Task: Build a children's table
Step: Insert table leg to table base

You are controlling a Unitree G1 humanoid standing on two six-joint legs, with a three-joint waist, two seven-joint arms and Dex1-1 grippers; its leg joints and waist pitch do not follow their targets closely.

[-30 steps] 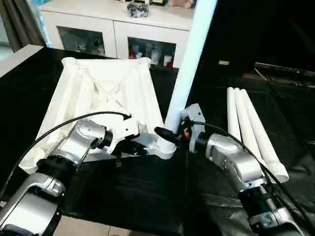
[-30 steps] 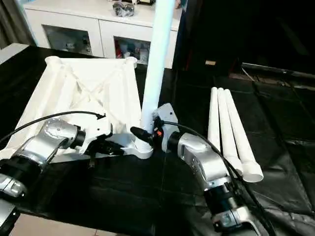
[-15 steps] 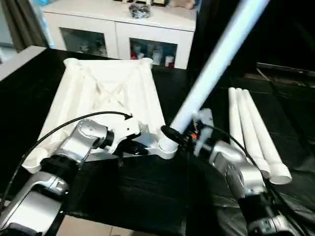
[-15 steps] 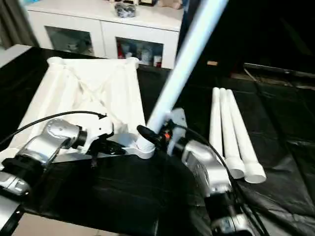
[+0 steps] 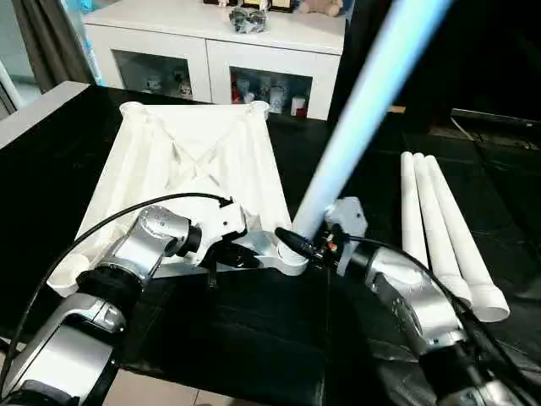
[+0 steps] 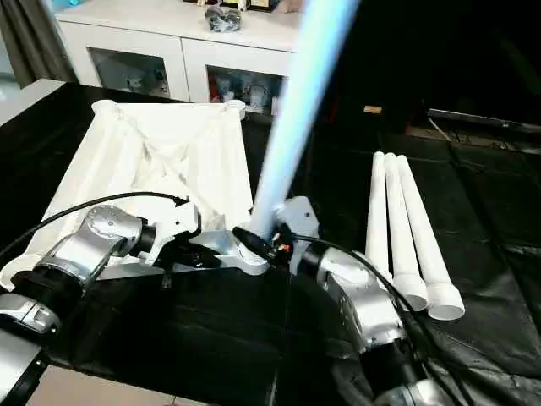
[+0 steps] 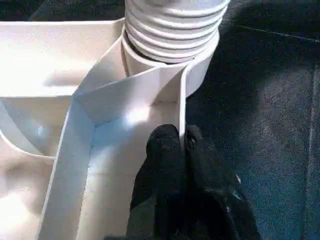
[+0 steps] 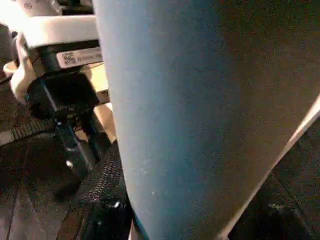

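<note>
The white table top (image 5: 190, 173) lies ribbed side up on the black-covered counter (image 5: 245, 338). Beyond the table top's far edge stands a white cabinet (image 5: 211, 51) with glass doors. To the right of the table top, well apart from it, three spare legs (image 5: 444, 233) lie side by side, touching one another. A fourth leg (image 5: 355, 118) stands in the table top's near right corner socket (image 5: 292, 258), its threaded end in the socket and its shaft leaning up and away to the right. The left end effector (image 7: 181, 145) is closed, its fingers pinching the table top's thin rim wall just beside that socket. The right end effector (image 5: 297, 244) is about half open around the base of the leaning leg, gripping it just above the socket.
</note>
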